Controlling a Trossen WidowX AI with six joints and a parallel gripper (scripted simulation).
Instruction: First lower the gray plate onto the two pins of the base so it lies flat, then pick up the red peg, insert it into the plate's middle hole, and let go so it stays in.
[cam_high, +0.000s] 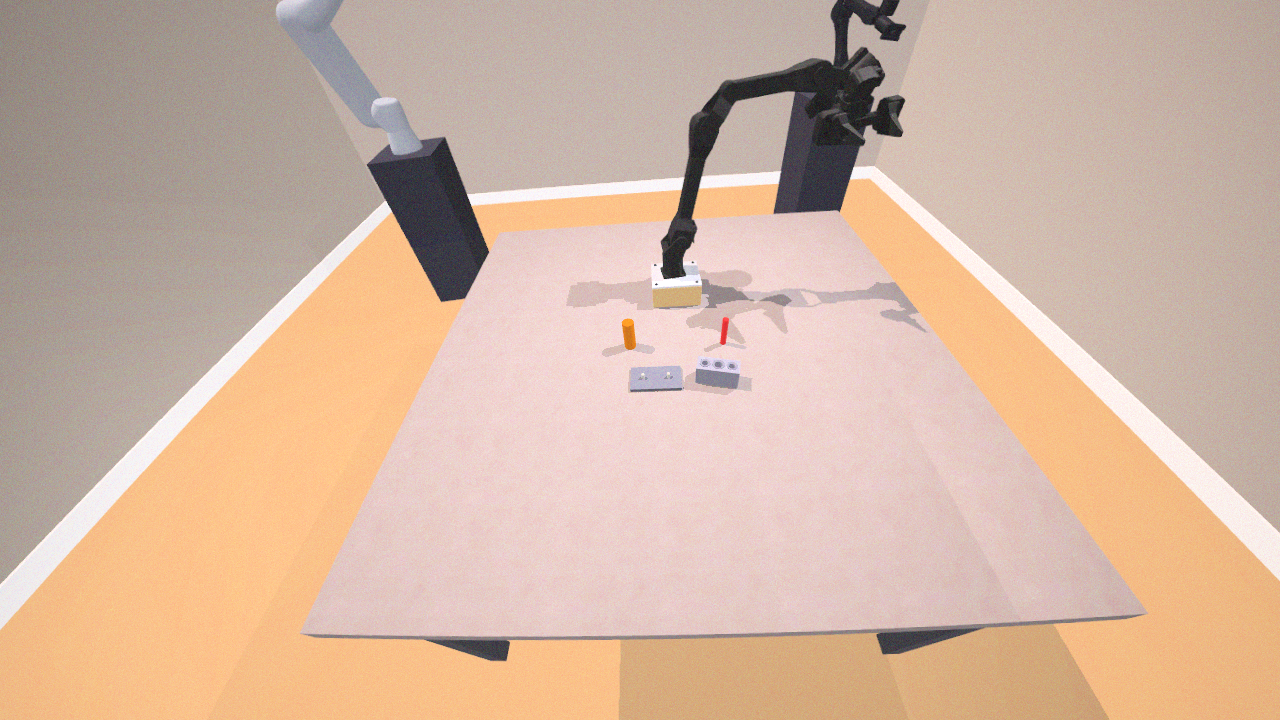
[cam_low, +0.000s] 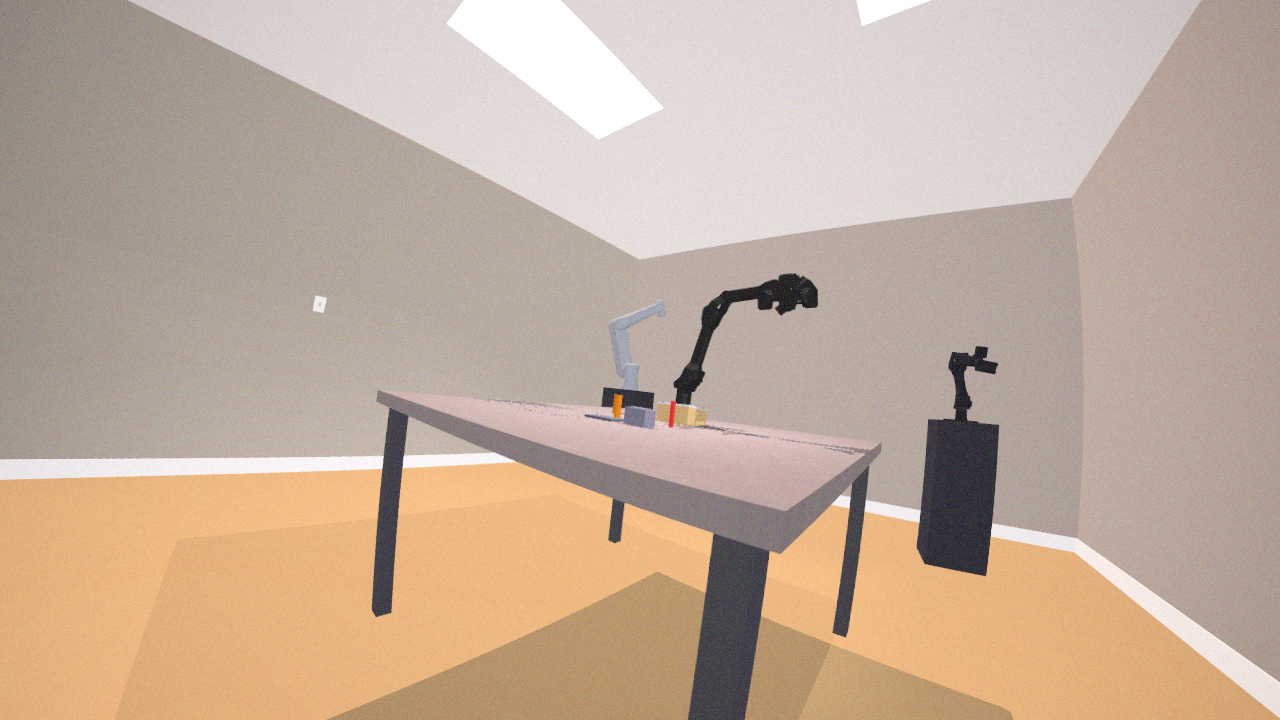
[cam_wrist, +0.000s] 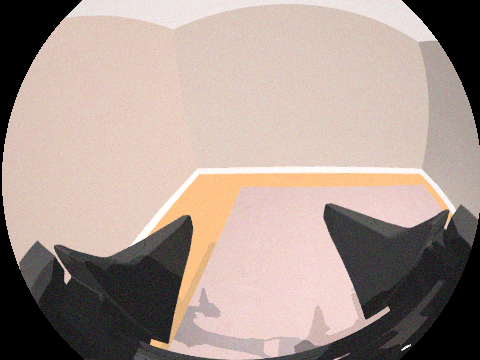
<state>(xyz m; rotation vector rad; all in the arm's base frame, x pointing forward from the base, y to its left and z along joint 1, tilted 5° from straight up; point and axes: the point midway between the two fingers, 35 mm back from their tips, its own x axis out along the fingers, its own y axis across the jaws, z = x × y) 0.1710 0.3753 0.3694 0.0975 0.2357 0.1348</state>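
Observation:
The base (cam_high: 656, 385) is a flat gray slab on the table with two small pale pins standing up from it. The gray plate (cam_high: 717, 378) (cam_low: 640, 417), a thick block with three holes on top, sits on the table just right of the base in the top view, apart from it. The red peg (cam_high: 724, 331) (cam_low: 672, 413) stands upright behind the plate in the top view, and nothing shows in the plate's holes. My gripper (cam_wrist: 260, 218) is open and empty, raised high and far from these things; the wrist view shows none of them between the fingers.
An orange cylinder (cam_high: 629, 334) (cam_low: 617, 406) stands upright behind the base in the top view. My arm rises from a white-topped, tan-sided mount (cam_high: 676, 295) on the table (cam_high: 680, 519). A pale arm (cam_high: 344, 71) and another black arm (cam_low: 960, 385) stand on dark pedestals beyond the table.

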